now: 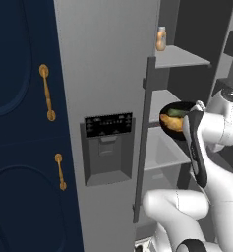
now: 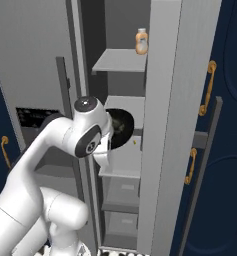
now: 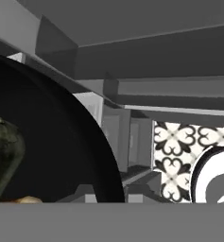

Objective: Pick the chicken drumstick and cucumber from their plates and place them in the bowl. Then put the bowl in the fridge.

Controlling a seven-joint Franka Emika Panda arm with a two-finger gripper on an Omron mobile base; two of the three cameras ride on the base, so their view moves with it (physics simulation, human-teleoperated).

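The fridge point(image 1: 103, 74) stands open, its grey shelves point(image 1: 163, 150) showing. The black bowl point(image 1: 183, 129) hangs at middle-shelf height just inside it, also seen in the right base view point(image 2: 121, 127). In it lie the golden-brown chicken drumstick point(image 1: 171, 123) and the dark green cucumber point(image 1: 176, 112). My gripper point(image 1: 188, 119) is at the bowl's near rim, shut on it, its fingertips hidden by my own wrist. Close up in the hand view, the bowl point(image 3: 61, 142) takes up the left, with the cucumber point(image 3: 2, 156) and a sliver of drumstick point(image 3: 23, 200). The plates are out of view.
An orange bottle point(image 1: 160, 38) stands on the top shelf point(image 2: 121, 61). The fridge door with its dark dispenser panel point(image 1: 108, 125) is to the left, and a second door edge point(image 2: 165, 125) stands close on the right. Navy cabinets with gold handles point(image 1: 47, 92) flank the fridge.
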